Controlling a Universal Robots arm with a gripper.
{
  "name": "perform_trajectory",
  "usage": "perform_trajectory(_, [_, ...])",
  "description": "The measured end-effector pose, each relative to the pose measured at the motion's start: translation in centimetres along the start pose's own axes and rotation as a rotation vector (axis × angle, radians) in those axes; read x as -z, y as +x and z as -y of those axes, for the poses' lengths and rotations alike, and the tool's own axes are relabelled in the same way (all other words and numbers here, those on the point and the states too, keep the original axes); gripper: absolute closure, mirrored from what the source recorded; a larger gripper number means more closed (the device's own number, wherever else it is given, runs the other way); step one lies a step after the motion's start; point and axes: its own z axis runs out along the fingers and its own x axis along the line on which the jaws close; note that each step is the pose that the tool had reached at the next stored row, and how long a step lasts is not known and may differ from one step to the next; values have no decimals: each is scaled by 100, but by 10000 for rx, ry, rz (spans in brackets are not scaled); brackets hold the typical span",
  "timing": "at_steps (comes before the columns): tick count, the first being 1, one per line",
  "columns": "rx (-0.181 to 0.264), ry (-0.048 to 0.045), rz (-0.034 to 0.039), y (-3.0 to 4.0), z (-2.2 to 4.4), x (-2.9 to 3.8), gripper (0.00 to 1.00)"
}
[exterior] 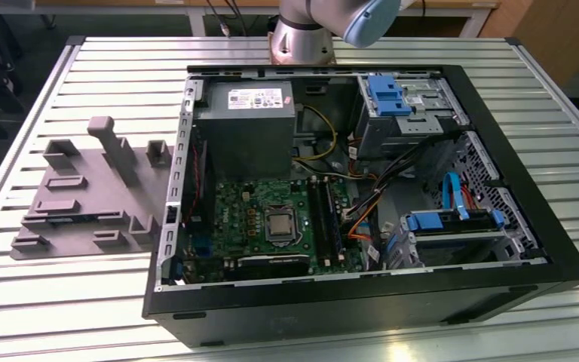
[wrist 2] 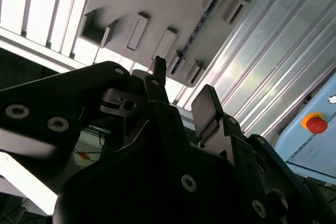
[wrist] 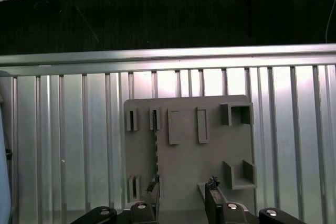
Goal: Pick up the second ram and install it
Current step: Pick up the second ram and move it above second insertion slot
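The second ram [wrist: 156, 153] stands on its long edge in end slots of a grey fixture plate [wrist: 210, 145]. It appears as a thin dark strip [wrist 2: 200, 22] in the second wrist view. My gripper [wrist: 182, 188] hangs well above the plate, open with nothing between its fingers. One fingertip [wrist: 153, 186] lines up near the stick's end. In the second wrist view the gripper [wrist 2: 184, 77] is dark and close to the lens, hiding part of the plate [wrist 2: 173, 3].
An open computer case [exterior: 370, 302] lies on the slatted metal table [exterior: 58, 302], right of the fixture plate [exterior: 99, 188]. Inside are the motherboard [exterior: 259, 219] with long black slots [exterior: 325, 219], a power supply [exterior: 244, 124], cables and blue drive brackets [exterior: 384, 94]. A red button [wrist 2: 316, 124] sits beyond the table.
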Motion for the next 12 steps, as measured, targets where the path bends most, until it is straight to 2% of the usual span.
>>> perform_trajectory(7, [-223, 5, -4, 15, 2, -45, 53])
perform_trajectory(12, [-237, 3, -4, 16, 1, -51, 53])
